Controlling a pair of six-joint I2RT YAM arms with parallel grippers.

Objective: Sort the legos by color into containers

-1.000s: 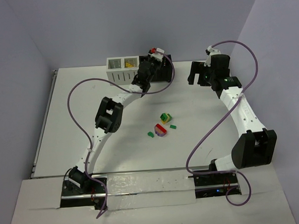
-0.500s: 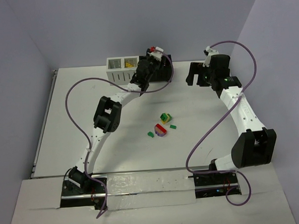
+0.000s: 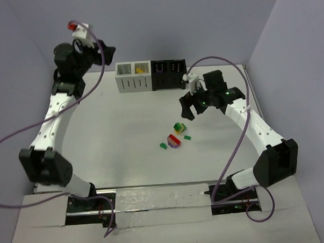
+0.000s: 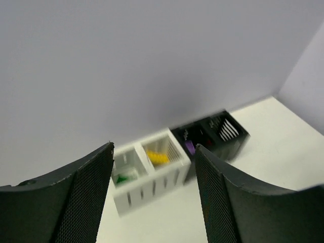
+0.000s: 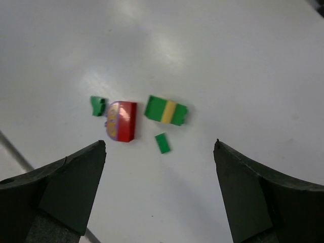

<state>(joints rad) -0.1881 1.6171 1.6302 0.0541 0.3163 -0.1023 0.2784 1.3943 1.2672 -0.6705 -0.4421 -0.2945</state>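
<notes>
Loose legos lie mid-table: a green-yellow stack (image 3: 179, 127) (image 5: 166, 110), a red-and-purple stack (image 3: 174, 141) (image 5: 121, 120), and two small green bricks (image 3: 187, 136) (image 3: 163, 145) (image 5: 162, 143) (image 5: 97, 106). My right gripper (image 3: 188, 107) (image 5: 160, 142) hovers open just behind and above them, holding nothing. The containers stand at the back: a white bin (image 3: 133, 77) (image 4: 147, 177) with a green brick (image 4: 121, 178) and a yellow brick (image 4: 158, 157), joined to a black bin (image 3: 169, 74) (image 4: 212, 136) with a purple brick (image 4: 190, 147). My left gripper (image 3: 106, 53) (image 4: 154, 147) is raised high at the far left, open and empty.
Grey walls close in the table (image 3: 109, 134) at the back and on both sides. Purple cables loop from both arms over the table's left and right parts. The left arm's elbow (image 3: 45, 165) juts out past the table's left edge.
My left arm swung from over the black bin up and away to the far left, its jaws opening. My right arm came from the back right corner down towards the legos.
</notes>
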